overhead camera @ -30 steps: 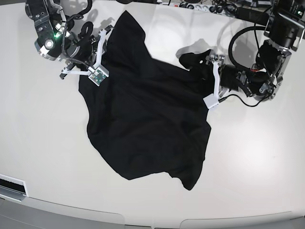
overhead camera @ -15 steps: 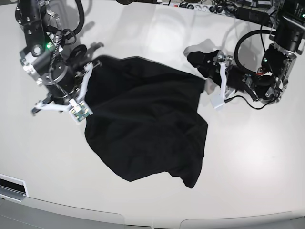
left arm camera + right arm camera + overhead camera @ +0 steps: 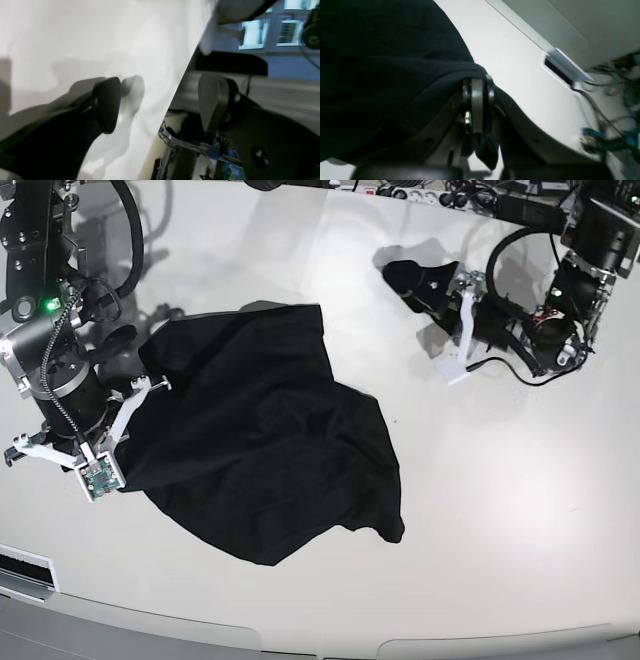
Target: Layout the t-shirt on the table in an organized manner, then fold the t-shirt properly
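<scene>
The right gripper point(image 3: 477, 100) is pinched tight on an edge of the black shirt point(image 3: 265, 435), which spreads out from it across the table point(image 3: 500, 510), while the left gripper point(image 3: 418, 280) stands wide open, holding nothing, well away from the shirt.

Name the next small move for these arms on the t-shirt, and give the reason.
Probably bring the open, empty left gripper back to the t-shirt edge nearest it and pinch it. The right gripper alone holds the cloth, which lies bunched on the table.
</scene>
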Controlling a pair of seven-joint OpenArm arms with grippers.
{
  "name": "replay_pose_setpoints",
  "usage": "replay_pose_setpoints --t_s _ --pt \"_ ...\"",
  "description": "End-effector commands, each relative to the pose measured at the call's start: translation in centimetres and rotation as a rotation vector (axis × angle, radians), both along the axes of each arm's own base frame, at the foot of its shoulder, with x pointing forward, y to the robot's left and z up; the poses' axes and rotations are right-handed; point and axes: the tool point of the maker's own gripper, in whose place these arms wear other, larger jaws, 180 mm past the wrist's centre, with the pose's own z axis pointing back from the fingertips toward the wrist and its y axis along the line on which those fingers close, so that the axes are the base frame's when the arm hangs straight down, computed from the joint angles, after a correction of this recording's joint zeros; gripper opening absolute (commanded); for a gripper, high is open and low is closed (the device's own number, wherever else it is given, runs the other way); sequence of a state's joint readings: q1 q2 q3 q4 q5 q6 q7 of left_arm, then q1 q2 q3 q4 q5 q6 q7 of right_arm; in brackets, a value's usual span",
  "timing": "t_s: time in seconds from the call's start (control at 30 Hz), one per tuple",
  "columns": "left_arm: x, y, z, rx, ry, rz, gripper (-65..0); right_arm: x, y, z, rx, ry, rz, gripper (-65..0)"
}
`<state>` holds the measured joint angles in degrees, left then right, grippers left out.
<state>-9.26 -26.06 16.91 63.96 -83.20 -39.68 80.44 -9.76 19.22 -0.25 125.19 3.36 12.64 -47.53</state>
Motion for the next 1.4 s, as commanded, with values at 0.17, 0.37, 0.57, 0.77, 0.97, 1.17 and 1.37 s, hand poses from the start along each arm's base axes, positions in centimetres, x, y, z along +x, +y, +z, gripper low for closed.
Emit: replay_pose_setpoints --t_s 0.17,0.37,0.57,0.77,0.97,1.17,1.37 --pt "0.2 -5.6 1.8 -0.157 -0.016 -0.001 -15.7 0.7 0.1 1.9 0.001 -0.076 0.011 -65.0" --pt "-1.5 -9.5 -0.4 -0.092 -0.048 -0.079 -15.8 1.6 -0.3 3.4 -0.007 -0.127 0.000 -65.0" --pt "-0.9 -11.1 -2.9 -0.008 -0.162 -0.016 -15.8 2.5 -0.4 4.8 -0.004 -0.170 -0.007 -65.0" --pt "0.3 -15.6 -1.8 -0.056 -0.225 0.015 -15.8 2.7 -0.5 5.2 -0.013 -0.179 0.008 -65.0" --pt "2.5 -18.2 -0.5 -0.068 -0.287 0.079 -15.9 2.5 -1.6 5.1 -0.076 -0.163 0.014 -65.0" --pt "5.1 -18.1 2.7 -0.064 -0.450 0.088 -29.8 2.5 -2.3 5.3 -0.116 -0.164 0.017 -65.0" --pt "5.6 -17.7 3.0 -0.024 -0.494 0.072 -30.4 2.5 -2.4 5.1 -0.117 -0.156 0.015 -65.0"
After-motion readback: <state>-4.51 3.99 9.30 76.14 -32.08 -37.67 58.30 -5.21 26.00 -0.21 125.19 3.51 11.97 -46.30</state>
